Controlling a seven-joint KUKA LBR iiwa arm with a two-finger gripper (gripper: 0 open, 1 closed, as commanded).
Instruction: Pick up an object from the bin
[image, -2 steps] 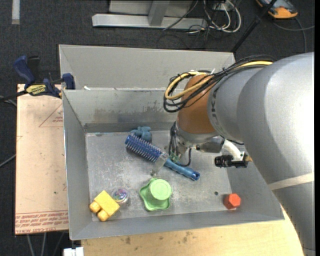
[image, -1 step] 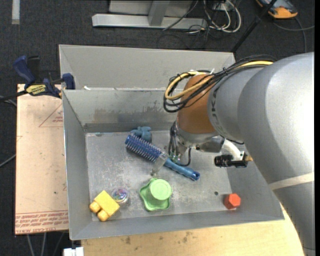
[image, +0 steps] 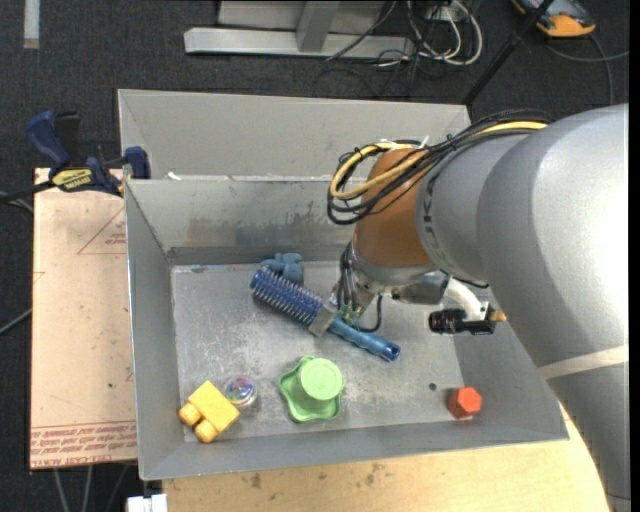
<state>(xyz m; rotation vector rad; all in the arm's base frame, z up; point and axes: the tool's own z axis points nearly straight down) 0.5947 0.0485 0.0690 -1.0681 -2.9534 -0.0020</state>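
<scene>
Grey bin (image: 150, 300), 6 items loose on floor. Gripper (image: 347, 300) low near ctr, over neck of blue brush (image: 298, 302) where bristle head meets handle. Brush lies flat, head to 10, handle to 4. Jaw state: can't tell. Small blue piece (image: 287, 265) just beside head, 12 side. Green cup (image: 312, 388) at 6; clear ball (image: 240, 392) + yellow block (image: 208, 410) at 7; orange piece (image: 463, 402) at 5.

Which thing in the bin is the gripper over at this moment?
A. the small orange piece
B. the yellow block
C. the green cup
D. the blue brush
D: the gripper is over the blue brush near the bin's middle, where its bristle head meets the handle; the yellow block, green cup and orange piece lie apart from it.
</scene>
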